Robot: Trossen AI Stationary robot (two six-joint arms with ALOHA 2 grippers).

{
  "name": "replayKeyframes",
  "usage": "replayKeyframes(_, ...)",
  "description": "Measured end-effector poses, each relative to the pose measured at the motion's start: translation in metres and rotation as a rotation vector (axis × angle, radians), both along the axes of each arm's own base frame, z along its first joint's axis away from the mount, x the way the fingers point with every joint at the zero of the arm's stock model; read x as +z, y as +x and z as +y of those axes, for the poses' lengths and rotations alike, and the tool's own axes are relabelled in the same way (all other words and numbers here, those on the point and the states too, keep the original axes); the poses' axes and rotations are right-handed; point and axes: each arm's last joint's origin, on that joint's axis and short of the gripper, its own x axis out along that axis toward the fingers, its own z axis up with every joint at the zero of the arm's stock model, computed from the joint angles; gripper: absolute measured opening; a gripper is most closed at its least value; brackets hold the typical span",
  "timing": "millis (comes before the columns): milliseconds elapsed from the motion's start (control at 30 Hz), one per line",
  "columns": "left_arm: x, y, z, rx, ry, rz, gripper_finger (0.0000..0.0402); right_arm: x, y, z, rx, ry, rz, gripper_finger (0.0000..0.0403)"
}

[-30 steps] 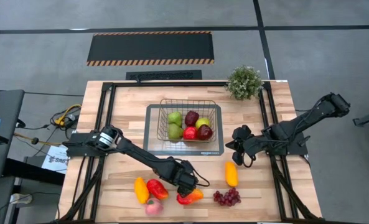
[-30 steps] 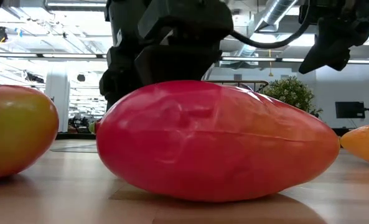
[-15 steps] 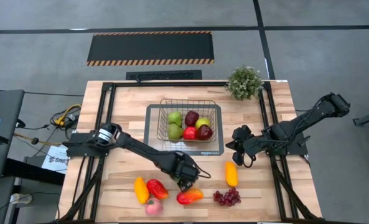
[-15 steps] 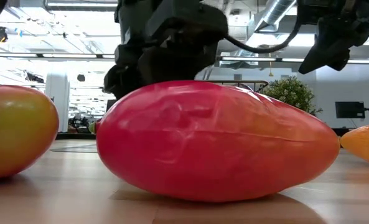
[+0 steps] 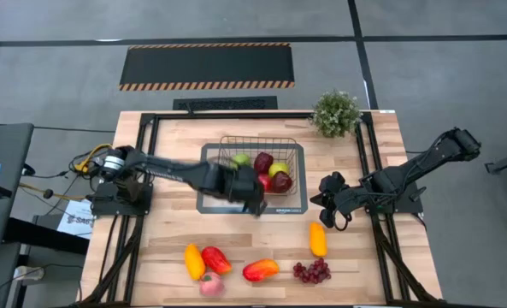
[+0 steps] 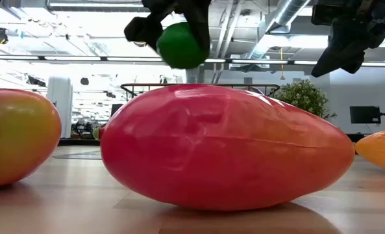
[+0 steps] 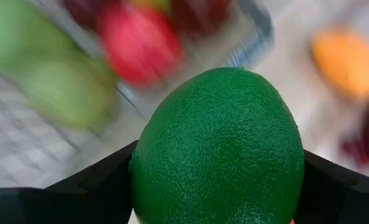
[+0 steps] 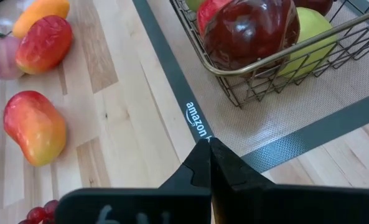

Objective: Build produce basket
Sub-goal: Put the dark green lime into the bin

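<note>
Near on the counter [image 5: 168, 257], produce [image 5: 261, 270] lies loose, waiting its turn. We see the left tool [image 5: 236, 188] clamped on a green fruit [image 7: 218, 149] above the basket [image 5: 293, 147], presumably to drop it in. The right tool [image 5: 328, 198], fingers pressed together, waits beside the tray [image 5: 297, 205].

Robotics lab: framed workbench [image 5: 172, 133], hazard-striped floor mat [image 5: 206, 66], exposed ceiling ducts [image 6: 289, 13].

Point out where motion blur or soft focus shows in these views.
High view: the left tool and its forearm smear over the basket. Left wrist view: the green fruit it grips is sharp, everything behind streaks. Low view: the red mango fills the frame, the green fruit above slightly soft. Right wrist view: crisp, the right tool closed.
</note>
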Motion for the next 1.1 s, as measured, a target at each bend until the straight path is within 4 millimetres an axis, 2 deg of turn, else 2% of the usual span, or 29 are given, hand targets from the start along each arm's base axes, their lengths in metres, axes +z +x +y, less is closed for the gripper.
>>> replayKeyframes(100, 0.015, -0.004, 0.028, 0.138, 0.099, -0.065, 0.0307, 0.000, 0.000, 0.000, -0.003, -0.002, -0.003, 0.0007)
replayKeyframes(233, 0.022, 0.001, 0.065, 0.259, 0.145, -0.142, 0.0307, 0.000, 0.000, 0.000, -0.005, -0.004, -0.003, 0.0007)
replayKeyframes(433, 0.016, 0.027, 0.107, 0.300, 0.127, -0.295, 0.0307, 0.000, 0.000, 0.000, -0.028, 0.015, -0.003, 0.0007)
replayKeyframes(500, 0.010, 0.031, 0.116, 0.318, 0.121, -0.297, 0.0307, 0.000, 0.000, 0.000, -0.030, 0.017, -0.003, 0.0007)
replayKeyframes(567, 0.006, 0.041, 0.122, 0.324, 0.104, -0.353, 0.0307, 0.000, 0.000, 0.000, -0.031, 0.017, -0.001, 0.0007)
replayKeyframes(700, -0.014, 0.054, 0.125, 0.312, 0.083, -0.343, 0.0307, 0.000, 0.000, 0.000, -0.032, 0.019, -0.002, 0.0007)
replayKeyframes(1100, -0.048, 0.075, 0.123, 0.296, 0.045, -0.346, 0.0307, 0.000, 0.000, -0.001, -0.042, 0.019, -0.005, 0.0007)
